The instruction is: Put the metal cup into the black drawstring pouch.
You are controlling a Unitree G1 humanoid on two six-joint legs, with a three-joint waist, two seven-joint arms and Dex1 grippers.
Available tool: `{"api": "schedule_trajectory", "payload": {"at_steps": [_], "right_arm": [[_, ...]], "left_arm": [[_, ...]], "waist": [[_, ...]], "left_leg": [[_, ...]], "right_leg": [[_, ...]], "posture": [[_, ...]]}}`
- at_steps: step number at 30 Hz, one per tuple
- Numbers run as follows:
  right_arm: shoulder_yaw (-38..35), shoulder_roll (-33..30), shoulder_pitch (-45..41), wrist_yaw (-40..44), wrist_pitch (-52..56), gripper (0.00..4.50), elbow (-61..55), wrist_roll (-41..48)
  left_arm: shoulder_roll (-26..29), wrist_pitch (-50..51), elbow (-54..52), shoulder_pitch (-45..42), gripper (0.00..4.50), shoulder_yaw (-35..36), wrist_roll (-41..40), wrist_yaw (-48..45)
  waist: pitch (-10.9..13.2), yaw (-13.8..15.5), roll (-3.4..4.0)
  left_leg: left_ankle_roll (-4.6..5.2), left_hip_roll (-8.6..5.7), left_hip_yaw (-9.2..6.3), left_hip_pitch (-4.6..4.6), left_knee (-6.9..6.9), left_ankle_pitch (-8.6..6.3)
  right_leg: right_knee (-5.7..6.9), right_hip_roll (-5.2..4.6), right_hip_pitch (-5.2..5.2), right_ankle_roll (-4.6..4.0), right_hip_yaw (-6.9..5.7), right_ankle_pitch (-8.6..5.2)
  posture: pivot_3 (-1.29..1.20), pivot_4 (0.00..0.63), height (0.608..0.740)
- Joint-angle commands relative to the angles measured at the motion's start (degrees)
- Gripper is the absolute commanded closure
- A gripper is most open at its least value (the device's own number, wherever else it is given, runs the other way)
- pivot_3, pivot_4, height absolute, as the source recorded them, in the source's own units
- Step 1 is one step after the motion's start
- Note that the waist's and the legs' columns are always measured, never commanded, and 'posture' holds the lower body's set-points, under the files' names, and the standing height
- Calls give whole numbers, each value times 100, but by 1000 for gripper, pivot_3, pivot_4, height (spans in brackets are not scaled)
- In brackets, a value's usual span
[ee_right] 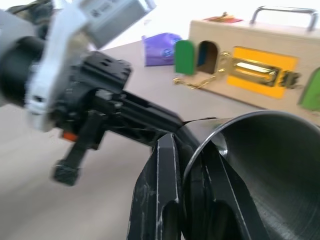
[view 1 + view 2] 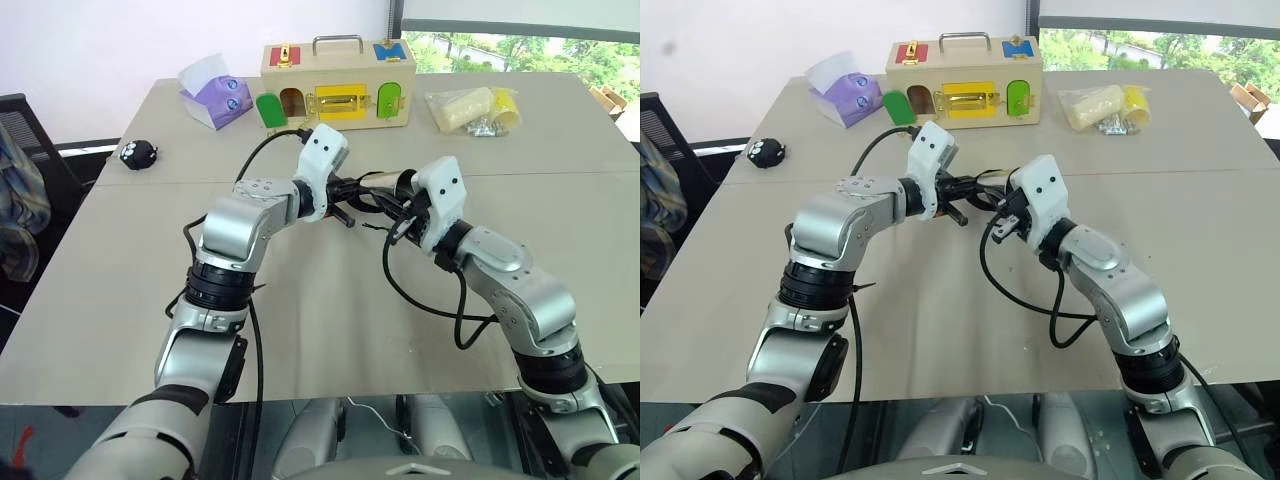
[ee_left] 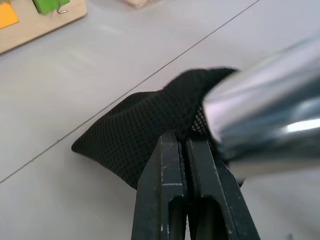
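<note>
Left wrist view shows the left gripper (image 3: 186, 150) pinching the soft pouch (image 3: 135, 140), while the right gripper (image 1: 192, 160) clamps the stiff, slippery cup (image 1: 260, 165) by its rim.

A beige table (image 2: 120, 300) is seen, with a purple tissue pack (image 2: 216, 95), wooden latch box (image 2: 338, 85) and plastic bag (image 2: 470, 108) laid far, black spotted toy (image 2: 137, 153) far left.
</note>
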Motion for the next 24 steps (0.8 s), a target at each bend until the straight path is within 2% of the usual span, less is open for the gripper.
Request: {"api": "schedule_trajectory", "payload": {"at_steps": [1,9,16,24], "right_arm": [[113,140,-104,-2,-235,4487,-34,-124],[366,509,-143,-67,-772,4487,555,-613],[654,532,-178,-34,-1491,4487,1210,-1257],[1392,300,-861,-246,-3562,4487,3148,-2834]], "left_arm": [[-4,41,-328,-207,4500,83,-151,0],[-140,285,-358,-356,4500,190,-320,82],[-233,411,-398,-405,4500,259,-432,172],[-410,545,-510,-378,4500,345,-573,308]], "waist": [[0,-12,0],[0,-13,0],[0,-36,0],[0,-159,0]], "left_leg": [[0,1,1,2,-1,0],[-1,1,4,4,-1,1],[-1,0,7,4,-1,1],[-4,0,18,15,-1,2]], "right_leg": [[2,0,0,0,2,0],[5,3,-1,0,6,0],[6,3,-3,0,10,0],[17,4,-3,0,23,1]], "posture": [[0,150,710],[0,150,710],[0,150,710],[0,150,710]]}}
